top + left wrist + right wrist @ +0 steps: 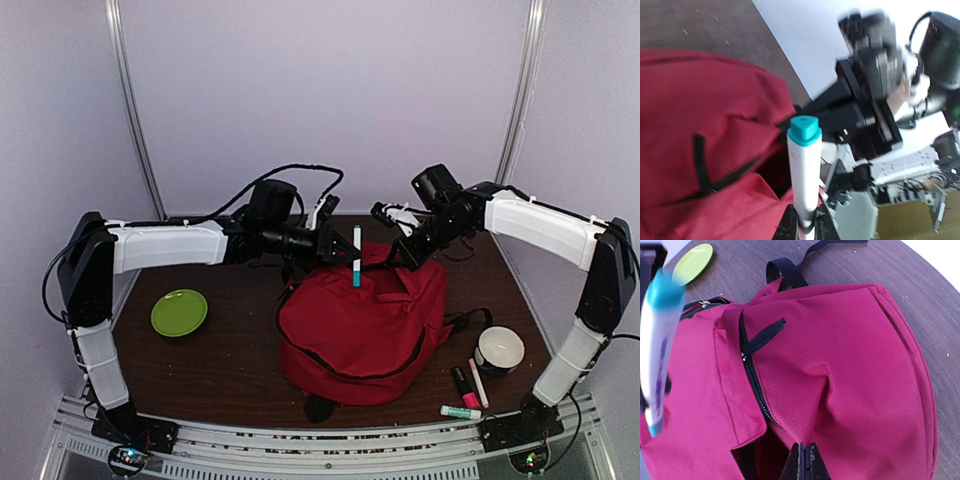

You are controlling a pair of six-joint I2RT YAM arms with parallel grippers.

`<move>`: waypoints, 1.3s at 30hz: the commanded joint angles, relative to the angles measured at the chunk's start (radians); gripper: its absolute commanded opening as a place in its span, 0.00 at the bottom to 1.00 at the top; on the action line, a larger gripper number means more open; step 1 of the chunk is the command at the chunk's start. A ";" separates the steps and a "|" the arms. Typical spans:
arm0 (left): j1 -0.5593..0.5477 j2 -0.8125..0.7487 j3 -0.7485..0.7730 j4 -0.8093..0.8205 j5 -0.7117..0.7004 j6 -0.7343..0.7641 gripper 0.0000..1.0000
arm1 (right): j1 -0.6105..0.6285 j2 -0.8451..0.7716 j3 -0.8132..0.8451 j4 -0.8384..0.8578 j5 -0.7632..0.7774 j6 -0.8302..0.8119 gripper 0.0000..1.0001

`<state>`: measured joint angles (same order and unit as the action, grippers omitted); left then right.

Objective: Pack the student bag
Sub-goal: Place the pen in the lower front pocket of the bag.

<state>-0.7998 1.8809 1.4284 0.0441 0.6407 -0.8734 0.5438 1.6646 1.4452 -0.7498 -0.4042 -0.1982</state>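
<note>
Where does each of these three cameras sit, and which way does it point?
Top: fixed above and behind the arms, looking down on the table; both arms whole, red backpack.
Left wrist: on the left arm, looking along the left gripper and its marker toward the backpack; right arm beyond.
Right wrist: on the right arm, looking down past the right gripper, pinching the backpack.
Shared: all show backpack and marker.

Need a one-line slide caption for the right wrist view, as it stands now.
Right gripper pinches the student bag fabric beside its open zipper; a teal-capped marker hangs blurred at left.
</note>
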 commanded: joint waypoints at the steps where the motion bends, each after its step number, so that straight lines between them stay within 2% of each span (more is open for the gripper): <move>1: -0.029 -0.035 -0.028 0.083 0.194 -0.080 0.00 | -0.021 -0.055 0.038 0.050 -0.074 0.049 0.00; 7: -0.070 -0.050 -0.092 -0.001 0.218 -0.094 0.00 | -0.028 -0.056 0.046 0.043 -0.114 0.043 0.00; 9: -0.074 -0.037 -0.094 0.025 0.210 -0.133 0.00 | -0.029 -0.077 0.030 0.054 -0.129 0.039 0.00; 17: -0.076 0.142 0.101 -0.005 0.181 -0.203 0.00 | -0.028 -0.129 -0.034 0.081 -0.158 0.042 0.00; 25: -0.076 0.205 0.104 0.007 0.161 -0.258 0.00 | -0.027 -0.142 -0.042 0.093 -0.165 0.046 0.00; 32: -0.025 0.218 0.047 0.234 -0.049 -0.449 0.00 | -0.021 -0.141 -0.062 0.099 -0.187 0.048 0.00; 34: -0.018 0.242 0.050 0.344 -0.097 -0.527 0.00 | -0.019 -0.141 -0.066 0.099 -0.190 0.048 0.00; 38: -0.015 0.325 0.113 0.425 -0.201 -0.607 0.00 | -0.017 -0.141 -0.066 0.100 -0.200 0.048 0.00; 39: -0.015 0.339 0.136 0.407 -0.222 -0.607 0.06 | -0.016 -0.141 -0.065 0.099 -0.198 0.048 0.00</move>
<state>-0.8413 2.1399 1.5002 0.3218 0.5964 -1.3865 0.5251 1.5631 1.3785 -0.6777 -0.5579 -0.1547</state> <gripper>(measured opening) 0.090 0.013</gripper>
